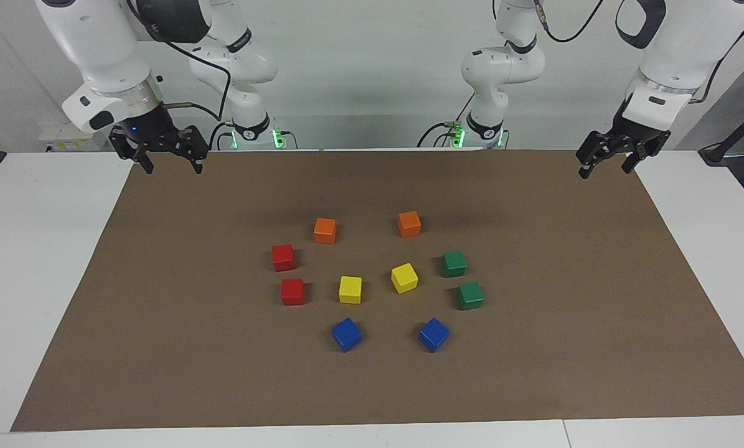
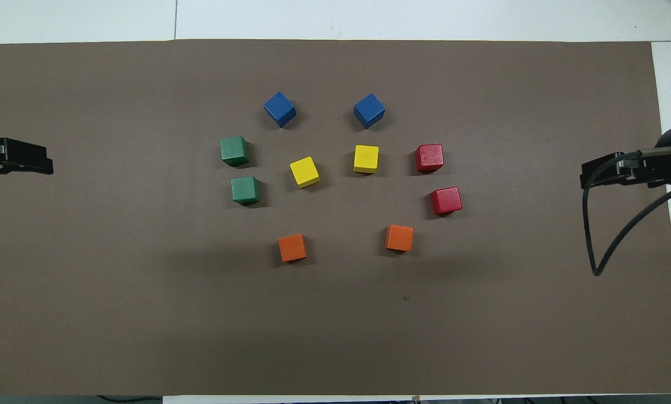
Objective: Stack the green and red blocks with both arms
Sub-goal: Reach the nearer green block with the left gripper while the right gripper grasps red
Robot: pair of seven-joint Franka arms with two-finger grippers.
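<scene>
While unstacked, blocks (image 1: 283, 257) on mat (image 1: 160, 311)

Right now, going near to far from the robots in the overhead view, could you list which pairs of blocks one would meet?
Orange blocks → green and red blocks, with the yellow blocks among them → blue blocks. Nothing is stacked yet.

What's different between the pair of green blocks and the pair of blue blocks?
Colour: the green blocks are dark green, the blue blocks bright blue.
Place: the green blocks lie toward the left arm's end of the table, while the blue blocks lie farthest from the robots.
Spacing: the green blocks sit close together, the blue blocks wider apart.
Both pairs are equal-sized cubes resting singly on the mat, untouched.
</scene>
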